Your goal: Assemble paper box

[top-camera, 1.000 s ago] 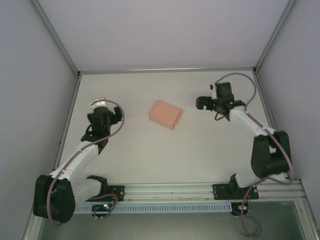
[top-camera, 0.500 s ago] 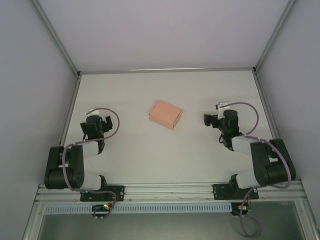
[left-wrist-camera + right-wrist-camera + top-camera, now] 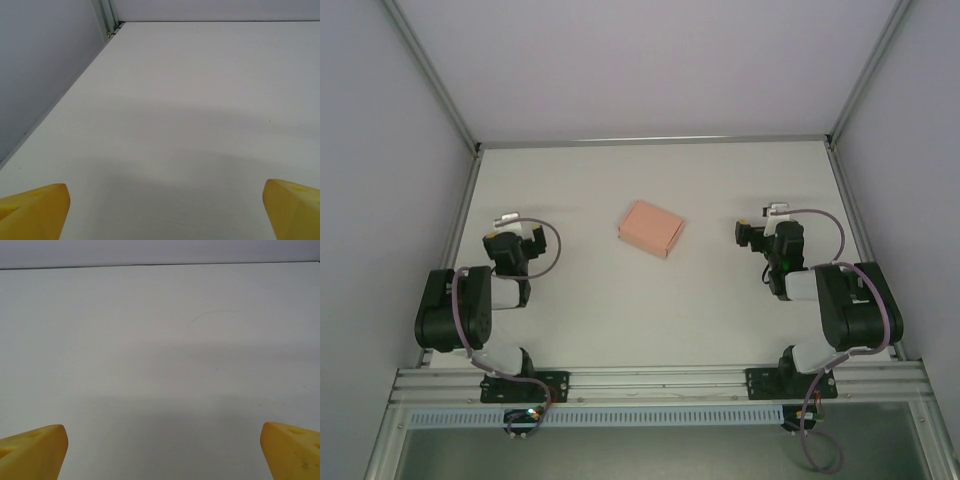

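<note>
The paper box (image 3: 651, 228) is a small closed salmon-pink box lying flat in the middle of the white table (image 3: 650, 310), untouched. My left gripper (image 3: 520, 239) rests well to the box's left, above its folded-back arm. In the left wrist view my left gripper (image 3: 167, 212) is open, with its yellow fingertips (image 3: 35, 210) far apart over bare table. My right gripper (image 3: 765, 230) sits well to the right of the box. The right wrist view has the right gripper (image 3: 165, 452) open too, with yellow fingertips (image 3: 32, 450) wide apart and nothing between them.
Grey enclosure walls (image 3: 390, 150) with metal corner posts (image 3: 430, 80) close the table on the left, back and right. A wall and post base (image 3: 109, 20) stand ahead of the left gripper. The mounting rail (image 3: 660, 385) runs along the near edge.
Both arms have folded back toward their bases. The left gripper drew nearer and leftward, the right gripper nearer and rightward, both away from the box, which has not moved.
</note>
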